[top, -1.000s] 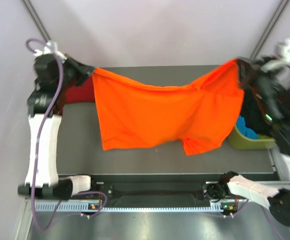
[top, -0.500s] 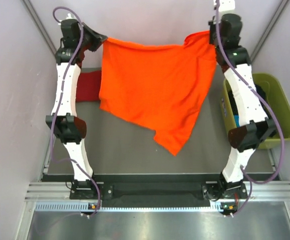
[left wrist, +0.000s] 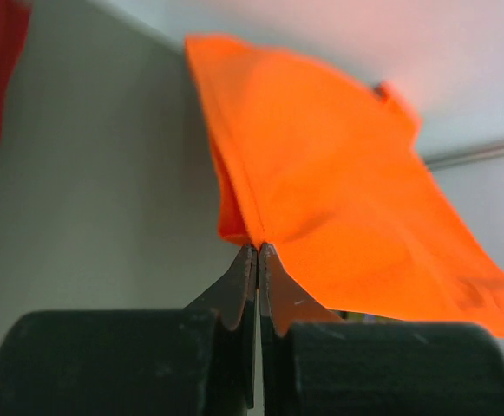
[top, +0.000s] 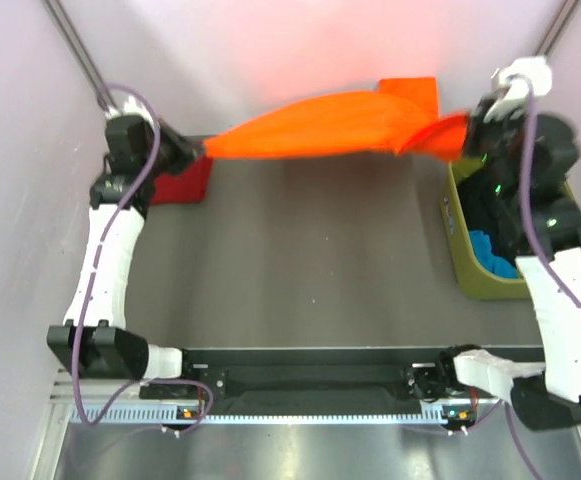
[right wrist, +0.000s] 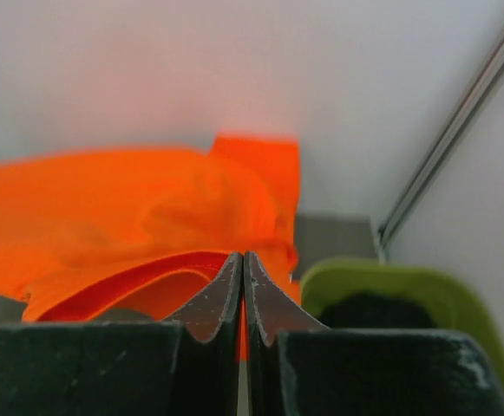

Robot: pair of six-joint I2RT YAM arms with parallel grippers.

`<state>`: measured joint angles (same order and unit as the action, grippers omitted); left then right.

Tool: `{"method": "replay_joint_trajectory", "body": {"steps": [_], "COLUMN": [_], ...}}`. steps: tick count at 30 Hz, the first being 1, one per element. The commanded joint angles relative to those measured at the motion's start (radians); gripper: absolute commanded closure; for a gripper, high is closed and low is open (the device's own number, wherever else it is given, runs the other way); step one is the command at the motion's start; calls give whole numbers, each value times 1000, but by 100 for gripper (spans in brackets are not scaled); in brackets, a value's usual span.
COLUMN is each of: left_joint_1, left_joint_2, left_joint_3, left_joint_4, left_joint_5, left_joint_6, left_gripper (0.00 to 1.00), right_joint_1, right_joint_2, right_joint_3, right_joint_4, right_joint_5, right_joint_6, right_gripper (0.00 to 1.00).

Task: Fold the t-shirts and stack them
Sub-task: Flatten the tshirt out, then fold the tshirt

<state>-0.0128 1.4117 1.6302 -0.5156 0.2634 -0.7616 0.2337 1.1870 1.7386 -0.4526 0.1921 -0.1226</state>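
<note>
The orange t-shirt (top: 340, 125) hangs stretched in the air along the far edge of the table, between my two grippers. My left gripper (top: 198, 150) is shut on its left end, seen close in the left wrist view (left wrist: 258, 247) with the orange t-shirt (left wrist: 338, 208) fanning out past the tips. My right gripper (top: 468, 128) is shut on its right end; in the right wrist view (right wrist: 243, 257) the orange t-shirt (right wrist: 139, 217) spreads to the left. The dark red t-shirt (top: 182, 180) lies at the far left of the table, partly hidden by my left arm.
An olive-green tub (top: 480, 275) with dark and blue cloth inside stands at the right edge of the table, under my right arm. It also shows in the right wrist view (right wrist: 382, 290). White walls close in the table at the back and both sides.
The shirt hung spread out and low over the table; both grippers have swung it back, and it is now a narrow band in the air at the far edge.
</note>
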Motion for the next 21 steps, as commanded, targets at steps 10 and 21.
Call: {"method": "replay_joint_trajectory", "body": {"steps": [10,21], "left_joint_1": [5,5], "left_joint_2": [-348,-453], "left_joint_3": [-790,-865], "left_joint_4": [-14,-118], "left_joint_5": [39,-156], "left_joint_6": [74,4], "left_gripper": [100,100], "right_joint_1": [23,92], "right_joint_2": [-374,-355], "right_joint_3": [-793,-870], "right_joint_4": [-437,-492], "right_joint_5": [-100,-112], "right_joint_6": [400,630], "right_gripper": [100,100]}}
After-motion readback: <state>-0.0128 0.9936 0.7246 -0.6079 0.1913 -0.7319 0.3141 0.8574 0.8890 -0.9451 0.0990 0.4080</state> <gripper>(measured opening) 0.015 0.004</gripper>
